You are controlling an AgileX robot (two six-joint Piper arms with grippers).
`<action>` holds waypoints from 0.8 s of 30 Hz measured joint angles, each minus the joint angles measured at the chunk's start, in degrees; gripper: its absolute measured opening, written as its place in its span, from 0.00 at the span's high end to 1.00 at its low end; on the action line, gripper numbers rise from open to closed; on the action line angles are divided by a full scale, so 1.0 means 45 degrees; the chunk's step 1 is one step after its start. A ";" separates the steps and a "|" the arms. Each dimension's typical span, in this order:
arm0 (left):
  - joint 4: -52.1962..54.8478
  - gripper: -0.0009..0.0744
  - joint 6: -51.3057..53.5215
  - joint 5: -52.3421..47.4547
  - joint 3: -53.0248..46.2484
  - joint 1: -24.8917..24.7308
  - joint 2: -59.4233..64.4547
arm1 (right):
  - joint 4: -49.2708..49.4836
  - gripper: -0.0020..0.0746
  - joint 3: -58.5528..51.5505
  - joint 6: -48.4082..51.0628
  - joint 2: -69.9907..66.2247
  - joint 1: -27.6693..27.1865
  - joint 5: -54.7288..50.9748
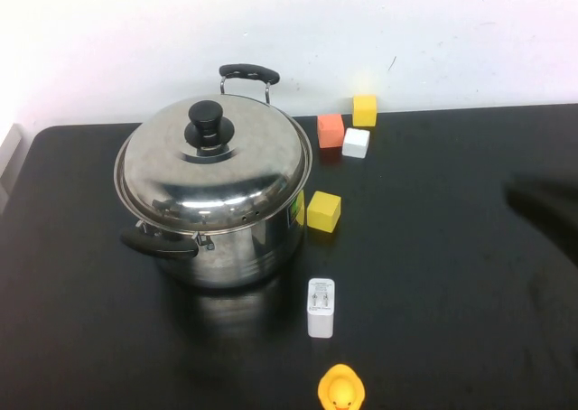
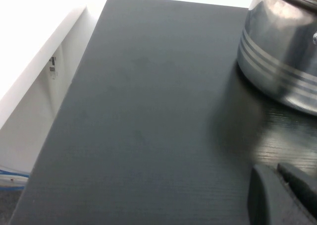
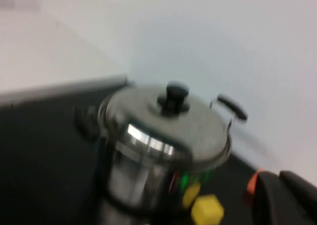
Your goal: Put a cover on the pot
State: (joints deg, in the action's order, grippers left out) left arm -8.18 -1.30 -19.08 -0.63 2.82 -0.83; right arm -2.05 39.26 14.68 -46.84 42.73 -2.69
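Note:
The pot (image 1: 237, 238) is a large shiny steel stockpot with two black loop handles, standing left of centre on the black table. The domed steel lid (image 1: 215, 162) with its black knob (image 1: 205, 121) sits on the pot's rim. The pot's side shows in the left wrist view (image 2: 277, 61), and pot and lid show in the right wrist view (image 3: 163, 150). My left gripper (image 2: 277, 168) is shut and empty, well above the table in front of the pot. My right gripper (image 3: 278, 175) is shut and empty, well right of the pot; its arm is a dark blur (image 1: 542, 207).
A yellow cube (image 1: 323, 211) lies close to the pot's right side. Orange (image 1: 330, 130), white (image 1: 356, 143) and yellow (image 1: 364, 110) cubes sit behind it. A white charger (image 1: 321, 307) and a yellow rubber duck (image 1: 341, 389) lie in front. The table's left edge (image 2: 64, 116) is near.

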 joint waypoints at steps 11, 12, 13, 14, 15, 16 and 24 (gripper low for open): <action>0.0000 0.99 0.0000 0.0000 0.0000 0.0000 0.0000 | -0.0101 0.98 -0.2050 -0.0286 0.2325 0.0000 -0.2004; 0.0000 0.99 0.0000 0.0000 0.0000 0.0000 0.0000 | -0.0014 0.98 -0.2326 -0.0286 0.2351 0.0000 -0.1717; 0.0000 0.99 0.0000 0.0000 0.0000 0.0000 0.0000 | 0.0144 0.98 -0.2654 -0.0291 0.2371 -0.0026 -0.1413; 0.0000 0.99 0.0000 0.0000 0.0000 0.0000 0.0000 | 0.0322 0.98 -0.3051 -0.0291 0.2371 -0.0089 -0.0907; 0.0000 0.99 0.0000 0.0000 0.0000 0.0000 0.0000 | 0.0457 0.98 -0.3509 -0.0291 0.2371 -0.0246 -0.0289; 0.0000 0.99 0.0000 0.0000 0.0000 0.0000 0.0000 | 0.0457 0.98 -0.3907 -0.0291 0.2427 -0.0400 0.0349; 0.0000 0.99 0.0000 0.0000 0.0000 0.0000 0.0000 | 0.1417 0.98 -0.7030 -0.0291 0.4703 -0.3201 0.2487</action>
State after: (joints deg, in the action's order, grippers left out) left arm -8.18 -1.30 -19.08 -0.63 2.82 -0.83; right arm 4.32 7.62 13.37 -25.68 28.33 8.50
